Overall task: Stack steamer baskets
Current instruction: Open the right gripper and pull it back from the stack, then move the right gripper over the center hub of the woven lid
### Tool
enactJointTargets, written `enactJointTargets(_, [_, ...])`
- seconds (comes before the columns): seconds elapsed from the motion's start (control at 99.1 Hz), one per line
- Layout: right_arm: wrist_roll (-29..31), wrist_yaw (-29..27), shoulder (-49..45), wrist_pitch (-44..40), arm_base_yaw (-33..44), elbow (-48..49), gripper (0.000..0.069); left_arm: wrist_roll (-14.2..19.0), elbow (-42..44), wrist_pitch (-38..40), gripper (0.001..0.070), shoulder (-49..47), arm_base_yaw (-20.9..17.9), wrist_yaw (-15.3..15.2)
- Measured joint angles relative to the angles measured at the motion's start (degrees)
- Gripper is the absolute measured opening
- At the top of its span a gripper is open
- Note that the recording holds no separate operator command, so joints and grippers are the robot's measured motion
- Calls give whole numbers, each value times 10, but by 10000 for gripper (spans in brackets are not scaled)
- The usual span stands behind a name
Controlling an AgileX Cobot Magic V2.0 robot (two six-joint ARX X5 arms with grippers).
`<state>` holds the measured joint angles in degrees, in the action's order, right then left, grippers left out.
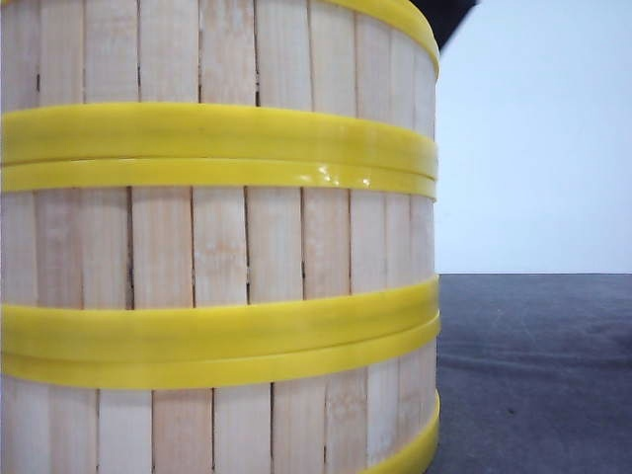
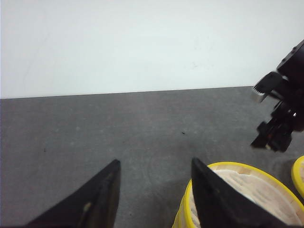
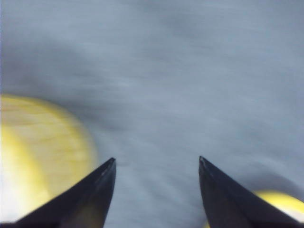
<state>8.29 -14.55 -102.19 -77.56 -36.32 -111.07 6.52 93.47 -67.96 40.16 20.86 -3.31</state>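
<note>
Front view: steamer baskets (image 1: 217,247) stacked one on another, close before the camera, filling the left side. Worktop (image 1: 538,375) runs off to the right; wall (image 1: 538,148) behind it.

Left wrist view: left hand (image 2: 154,190) above the worktop, one fingertip (image 2: 209,190) over a basket's rim (image 2: 237,167). Right arm (image 2: 282,109) beyond that basket.

Right wrist view: right hand (image 3: 156,190) over bare worktop, a basket either side.

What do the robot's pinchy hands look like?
Each end effector has two black, pointed, wedge-shaped fingers. The right end effector shows this sharply, and the left end effector looks the same but blurry. In the left wrist view, the other arm is black and blocky, with a silvery toothed part.
</note>
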Motion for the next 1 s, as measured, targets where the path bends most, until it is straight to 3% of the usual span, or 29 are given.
enactJointTargets(0.171, [-2, -57, 78, 13, 50, 172, 337, -6, 0, -5, 272, 0, 0, 0])
enactJointTargets(0.333, [-4, -44, 244, 146, 102, 391, 335, -9, 0, -6, 272, 0, 0, 0])
enactJointTargets(0.434, [-4, -32, 343, 159, 136, 468, 330, -10, 0, -3, 272, 1, 0, 0])
enactJointTargets(0.615, [-8, -23, 396, 153, 226, 512, 329, -10, 0, 16, 272, 8, 15, -2])
enactJointTargets(0.797, [-16, 39, 382, 155, 296, 517, 329, -10, 0, 33, 272, 17, 33, -2])
enactJointTargets(0.999, [-36, 69, 344, 134, 350, 517, 329, -10, 0, 30, 272, 24, 33, -2])
